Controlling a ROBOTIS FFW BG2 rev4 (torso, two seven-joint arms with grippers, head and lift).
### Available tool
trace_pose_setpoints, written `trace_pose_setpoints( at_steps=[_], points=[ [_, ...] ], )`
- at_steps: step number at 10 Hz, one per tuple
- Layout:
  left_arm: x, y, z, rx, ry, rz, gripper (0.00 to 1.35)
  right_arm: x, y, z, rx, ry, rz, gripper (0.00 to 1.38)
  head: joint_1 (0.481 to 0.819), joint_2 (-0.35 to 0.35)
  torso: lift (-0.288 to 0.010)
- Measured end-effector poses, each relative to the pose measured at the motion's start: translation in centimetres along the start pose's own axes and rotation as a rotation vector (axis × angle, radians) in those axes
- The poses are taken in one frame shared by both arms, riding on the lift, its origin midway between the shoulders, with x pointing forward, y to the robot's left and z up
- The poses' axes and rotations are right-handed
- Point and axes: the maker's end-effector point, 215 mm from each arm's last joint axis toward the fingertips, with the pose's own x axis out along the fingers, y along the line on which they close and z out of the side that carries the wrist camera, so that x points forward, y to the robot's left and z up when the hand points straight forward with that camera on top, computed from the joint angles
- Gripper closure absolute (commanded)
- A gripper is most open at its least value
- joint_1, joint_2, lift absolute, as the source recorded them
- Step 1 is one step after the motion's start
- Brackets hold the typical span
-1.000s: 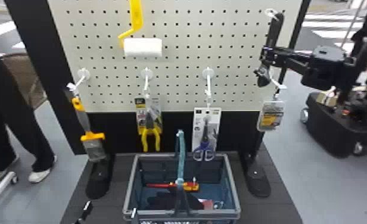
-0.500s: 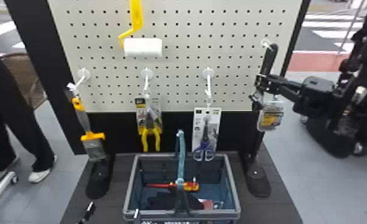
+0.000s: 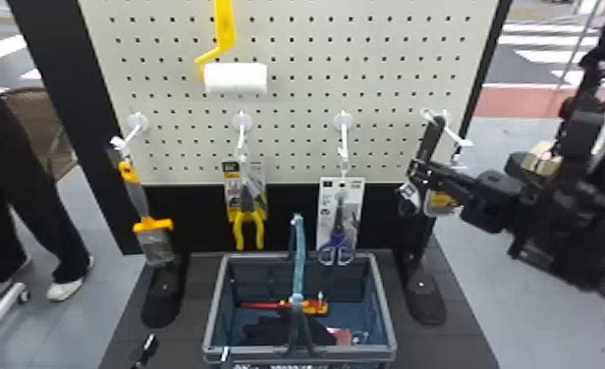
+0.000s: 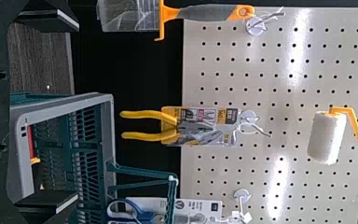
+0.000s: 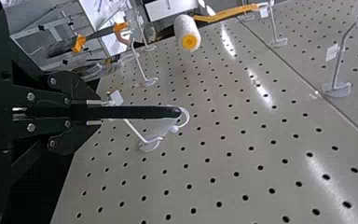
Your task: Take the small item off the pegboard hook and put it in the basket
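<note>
Small item (image 5: 168, 125) seems pinched in the closed right gripper (image 5: 179, 112), unhooking apparently done; next, carry it over the basket (image 3: 262, 350) and let go.

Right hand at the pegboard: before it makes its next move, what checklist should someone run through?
1. Fingers of the right hand together: ok.
2. Small item securely held: cannot tell; a white ring shows at the far end of the black handle in the fingers.
3. Hand clear of the pegboard hook: not ok, it is right beside it.
4. Basket open on top: ok.
5. Basket handle out of the way: not ok, it stands upright.
</note>
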Motion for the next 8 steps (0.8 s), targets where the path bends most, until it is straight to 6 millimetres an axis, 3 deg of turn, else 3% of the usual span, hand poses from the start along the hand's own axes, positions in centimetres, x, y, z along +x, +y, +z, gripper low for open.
trace_pose_setpoints(
  at_steps=[4, 8],
  points=[
    [-0.2, 0.1, -0.6, 0.000, 0.013, -0.001, 0.05, -0.2, -1.0, -5.7, 0.128, -0.020, -0.078, 1.18, 0.549, 0.000, -0.100],
    [0.2, -0.3, -0.7, 0.003, 0.014, -0.012, 0.05, 0.2, -1.7, -9.2, 0.193, -0.017, -0.102, 1.24, 0.549, 0.000, -0.100]
  ],
)
